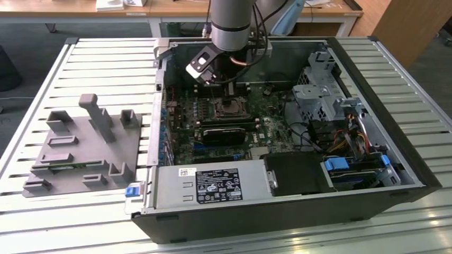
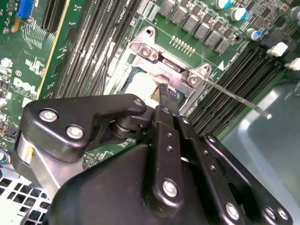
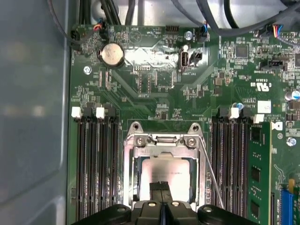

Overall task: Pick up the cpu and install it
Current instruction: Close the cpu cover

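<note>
Where the arm [image 1: 229,24] reaches down into the open computer case [image 1: 282,222] on the slatted counter [image 1: 42,233], the exterior view puts the jaws low over the motherboard, with the socket [image 1: 229,108] just beneath them. The grey fixture [image 1: 78,153] lies well apart from the jaws, outside the case.

In the first wrist view the cpu [image 3: 164,169] lies flat inside the socket frame [image 3: 164,139], directly under the jaws. The two fingertips [image 3: 158,186] are pressed together with only a seam between them — clenched on nothing. The thin lever [image 3: 212,176] runs along one side of the socket, beside the jaws, and the memory slots [image 3: 96,154] flank it on both sides.

In the second wrist view one fingertip [image 2: 166,93] stands over an edge of the pale cpu [image 2: 138,86]. From this angle it may be touching the metal top or hanging just clear; I cannot tell which. The frame's hinge end [image 2: 154,51] sits beyond the jaws, and the lever [image 2: 239,99] juts out away from them.

By its look the cpu should be light, thin and stiff, with a smooth metal top that offers little grip. It is likely fragile on its underside — so the safe hold would be on two opposite edges of the rim, kept level.
</note>
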`<state>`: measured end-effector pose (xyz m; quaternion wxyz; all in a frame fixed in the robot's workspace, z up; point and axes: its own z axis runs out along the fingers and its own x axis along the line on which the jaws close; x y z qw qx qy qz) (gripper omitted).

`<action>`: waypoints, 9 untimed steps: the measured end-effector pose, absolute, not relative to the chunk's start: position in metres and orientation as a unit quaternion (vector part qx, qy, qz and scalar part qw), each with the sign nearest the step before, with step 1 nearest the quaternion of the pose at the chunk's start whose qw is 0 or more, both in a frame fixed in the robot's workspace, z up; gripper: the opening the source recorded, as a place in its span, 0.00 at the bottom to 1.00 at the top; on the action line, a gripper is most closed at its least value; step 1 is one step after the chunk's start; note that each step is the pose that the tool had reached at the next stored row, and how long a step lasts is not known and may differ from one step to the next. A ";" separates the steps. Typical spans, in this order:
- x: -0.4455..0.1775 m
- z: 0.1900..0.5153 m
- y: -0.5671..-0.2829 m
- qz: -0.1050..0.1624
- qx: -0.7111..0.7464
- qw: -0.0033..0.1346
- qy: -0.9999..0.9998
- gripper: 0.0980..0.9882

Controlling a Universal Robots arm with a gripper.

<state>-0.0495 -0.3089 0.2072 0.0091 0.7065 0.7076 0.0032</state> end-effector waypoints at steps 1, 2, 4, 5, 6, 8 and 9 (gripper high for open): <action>-0.048 0.207 -0.309 0.003 0.707 0.009 0.708 0.01; -0.046 0.207 -0.309 0.003 0.707 0.009 0.708 0.01; -0.043 0.207 -0.309 0.003 0.707 0.009 0.708 0.01; -0.042 0.207 -0.309 0.003 0.707 0.009 0.708 0.01; -0.040 0.207 -0.309 0.003 0.706 0.009 0.708 0.01; -0.039 0.207 -0.309 0.003 0.707 0.009 0.708 0.01; -0.039 0.207 -0.309 0.003 0.707 0.009 0.708 0.01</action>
